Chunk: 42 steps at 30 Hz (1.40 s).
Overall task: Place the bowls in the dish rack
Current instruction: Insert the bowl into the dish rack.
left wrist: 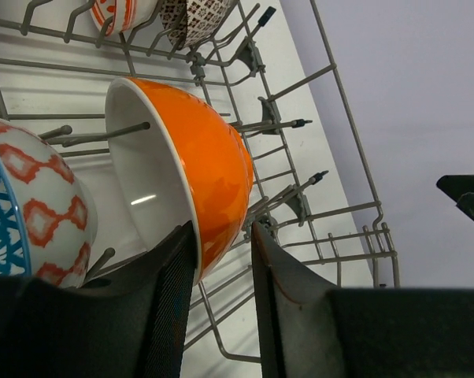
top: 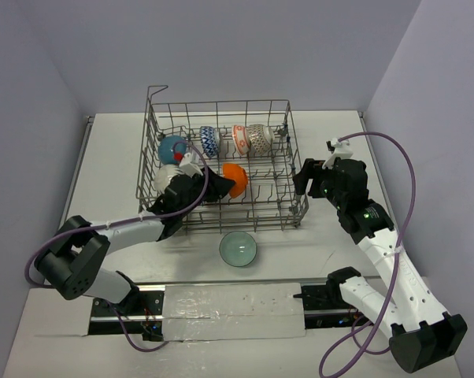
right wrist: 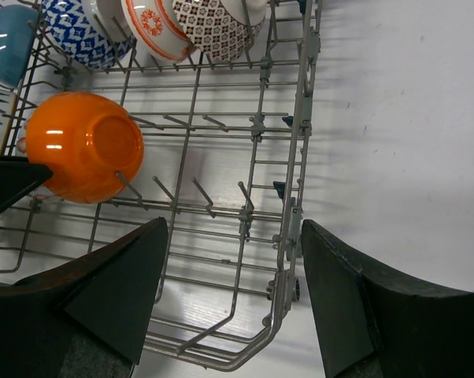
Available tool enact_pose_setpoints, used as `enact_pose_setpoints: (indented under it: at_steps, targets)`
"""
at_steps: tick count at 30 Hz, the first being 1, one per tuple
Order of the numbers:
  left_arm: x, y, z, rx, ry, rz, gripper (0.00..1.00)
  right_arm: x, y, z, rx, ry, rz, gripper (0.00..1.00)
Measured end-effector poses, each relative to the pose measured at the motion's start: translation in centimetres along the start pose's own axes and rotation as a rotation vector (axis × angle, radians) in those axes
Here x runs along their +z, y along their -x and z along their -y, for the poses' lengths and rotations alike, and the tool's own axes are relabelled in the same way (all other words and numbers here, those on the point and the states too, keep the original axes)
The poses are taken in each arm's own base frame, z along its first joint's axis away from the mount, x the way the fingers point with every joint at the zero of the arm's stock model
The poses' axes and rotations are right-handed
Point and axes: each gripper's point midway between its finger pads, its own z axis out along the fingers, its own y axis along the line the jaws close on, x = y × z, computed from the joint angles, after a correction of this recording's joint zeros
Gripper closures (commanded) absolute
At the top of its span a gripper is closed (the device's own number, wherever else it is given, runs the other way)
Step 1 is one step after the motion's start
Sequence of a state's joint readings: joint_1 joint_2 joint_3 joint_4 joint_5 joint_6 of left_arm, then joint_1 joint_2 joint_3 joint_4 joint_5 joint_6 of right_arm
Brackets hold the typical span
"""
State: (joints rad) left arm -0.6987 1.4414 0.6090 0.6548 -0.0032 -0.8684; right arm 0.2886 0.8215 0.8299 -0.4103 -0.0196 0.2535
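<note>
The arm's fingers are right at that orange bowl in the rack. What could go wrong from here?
1. The orange bowl stands on edge in the dish rack, with the fingers of the left gripper either side of its rim. Backing out crooked might tip it onto the patterned bowl beside it.
2. The open right gripper hovers over the rack's right wall and could snag there.

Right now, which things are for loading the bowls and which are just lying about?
For the job: dish rack, orange bowl, green bowl, blue bowl, blue-patterned bowl, red-patterned bowl, brown-patterned bowl, diamond-patterned bowl.
Just lying about: white tape strip, purple cables.
</note>
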Motion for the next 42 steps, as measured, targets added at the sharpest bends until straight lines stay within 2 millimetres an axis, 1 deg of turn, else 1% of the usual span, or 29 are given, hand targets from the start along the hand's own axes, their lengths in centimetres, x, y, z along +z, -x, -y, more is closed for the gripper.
enact_pose_setpoints:
  at_steps: [8,13,17,24,27,28,31,32,35,38,40,42]
  targets:
    - [0.6,-0.1,-0.4,0.042,0.064,-0.053,0.60,0.0,0.1,0.0,0.000,0.002,0.005,0.24]
    - [1.7,-0.1,-0.6,0.063,0.107,-0.085,0.58,-0.3,0.4,-0.1,0.000,0.005,0.017,0.24]
    - [2.1,-0.3,-0.9,0.070,0.131,-0.108,0.57,-0.5,0.5,-0.2,0.000,0.008,0.025,0.24]
    - [1.8,-1.0,-1.8,0.086,0.169,-0.139,0.55,-0.6,0.6,-0.2,0.000,0.010,0.031,0.24]
    - [1.4,-0.9,-1.4,0.132,0.170,-0.144,0.55,-0.6,0.7,-0.2,0.000,0.010,0.031,0.24]
    - [1.2,-0.7,-0.8,0.152,0.164,-0.142,0.54,-0.6,0.7,-0.2,0.000,0.010,0.031,0.24]
    - [0.5,0.3,1.8,0.219,0.117,-0.123,0.55,-0.6,0.7,-0.2,0.000,0.010,0.032,0.24]
    - [0.0,1.0,4.0,0.254,0.074,-0.104,0.55,-0.6,0.7,-0.2,0.000,0.010,0.032,0.24]
    - [-1.2,3.3,9.0,0.335,-0.025,-0.045,0.54,-0.7,0.7,-0.2,0.000,0.011,0.037,0.24]
    - [-2.9,5.3,13.3,0.409,-0.107,0.009,0.54,-0.9,0.9,-0.3,0.000,0.013,0.045,0.24]
    - [-4.1,6.1,15.0,0.458,-0.145,0.022,0.55,-1.1,1.0,-0.3,0.000,0.014,0.052,0.24]
    - [-5.0,6.4,15.9,0.516,-0.165,-0.001,0.55,-1.2,1.2,-0.3,0.000,0.014,0.058,0.24]
